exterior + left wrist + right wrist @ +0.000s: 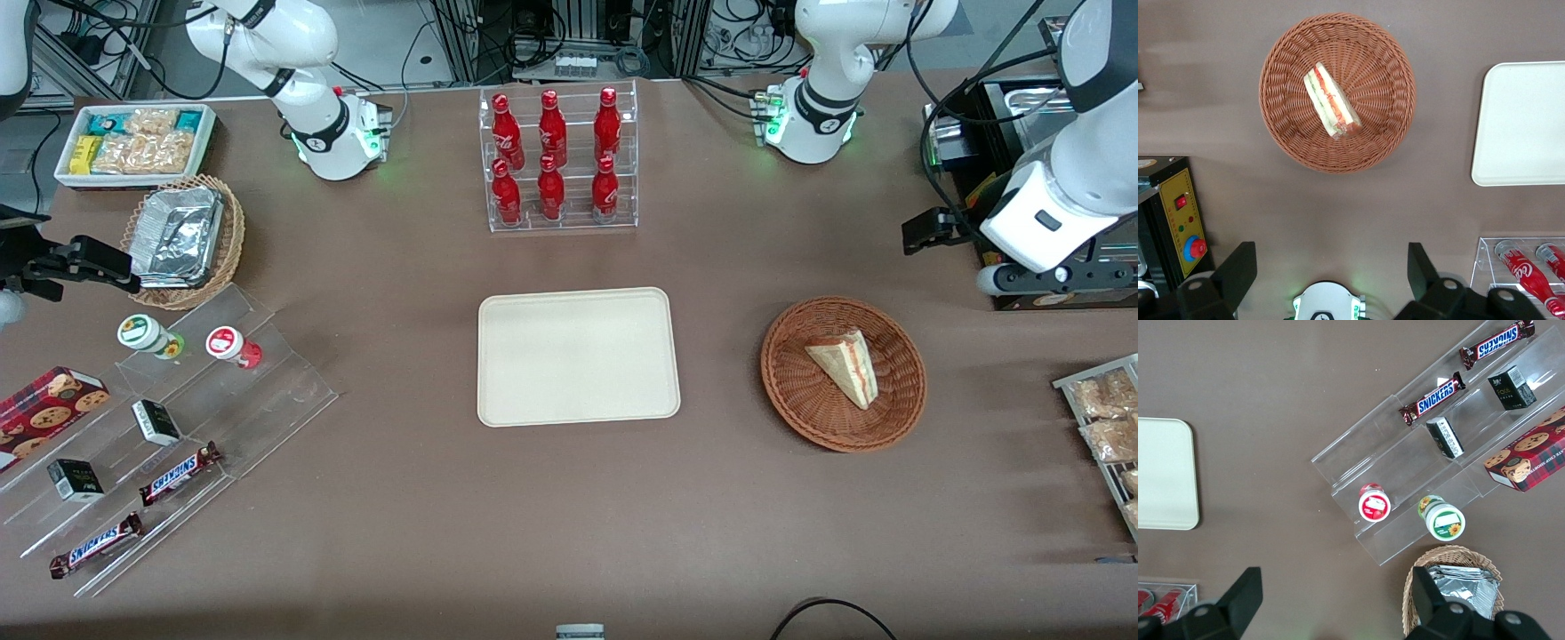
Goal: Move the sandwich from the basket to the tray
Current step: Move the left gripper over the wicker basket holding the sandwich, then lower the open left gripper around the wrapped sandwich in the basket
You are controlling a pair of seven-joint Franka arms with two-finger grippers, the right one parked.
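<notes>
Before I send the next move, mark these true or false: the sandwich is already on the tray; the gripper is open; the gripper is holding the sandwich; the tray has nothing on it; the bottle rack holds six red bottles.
1. The sandwich is already on the tray. False: it lies in the basket.
2. The gripper is open. True: its fingers stand wide apart, high above the table.
3. The gripper is holding the sandwich. False: it holds nothing and hangs well clear of the basket.
4. The tray has nothing on it. True.
5. The bottle rack holds six red bottles. True.
</notes>
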